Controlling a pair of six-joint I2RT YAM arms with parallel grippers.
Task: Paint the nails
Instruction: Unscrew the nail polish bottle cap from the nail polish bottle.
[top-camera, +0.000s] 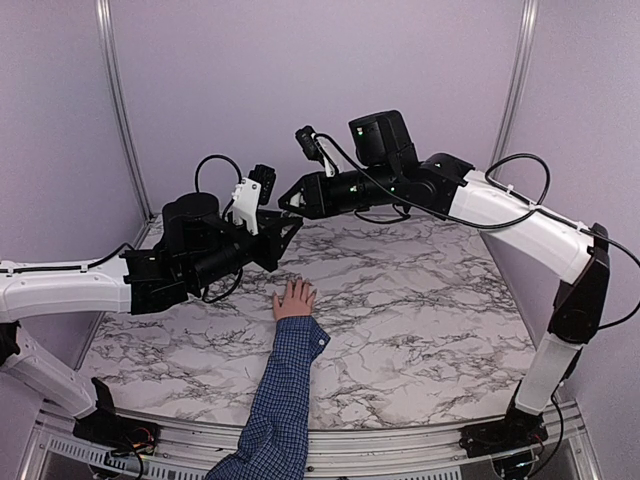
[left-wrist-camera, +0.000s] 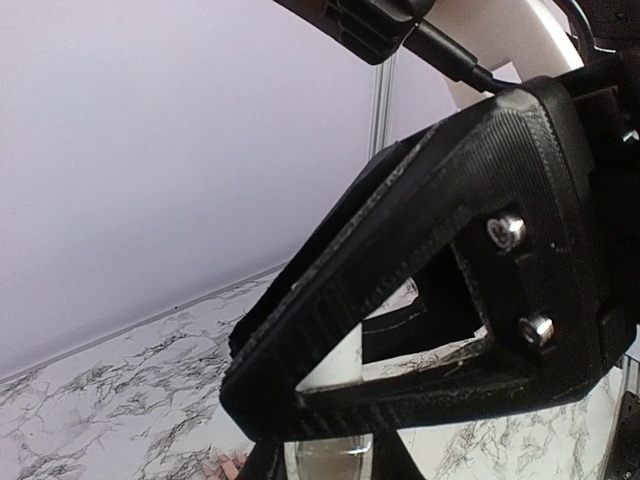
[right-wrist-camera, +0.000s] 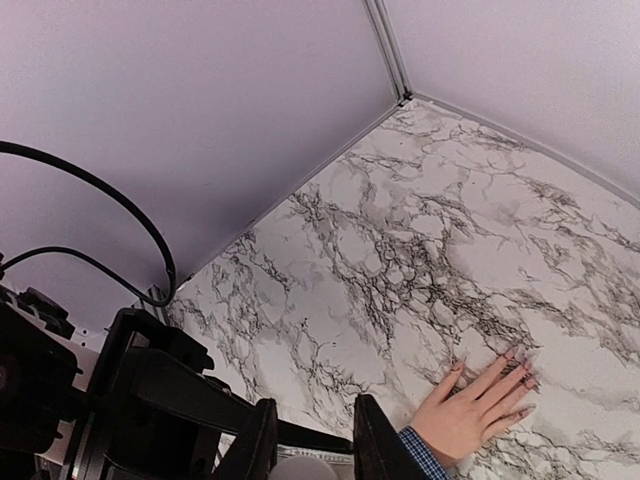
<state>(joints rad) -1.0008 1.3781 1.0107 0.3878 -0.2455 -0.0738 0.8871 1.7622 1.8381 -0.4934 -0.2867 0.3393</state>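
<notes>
A small light-skinned hand in a blue checked sleeve lies flat on the marble table, fingers spread. Its nails look faintly pink in the right wrist view; the fingertips also peek into the left wrist view. My left gripper hovers above and behind the hand, shut on a small clear bottle. My right gripper meets it from the right, its fingers partly open around the bottle's whitish cap. The right gripper's black frame fills the left wrist view.
The marble tabletop stretches to lilac walls at the back and sides, with metal corner posts. Black cables loop over both wrists. The sleeve crosses the table's front edge between the arm bases.
</notes>
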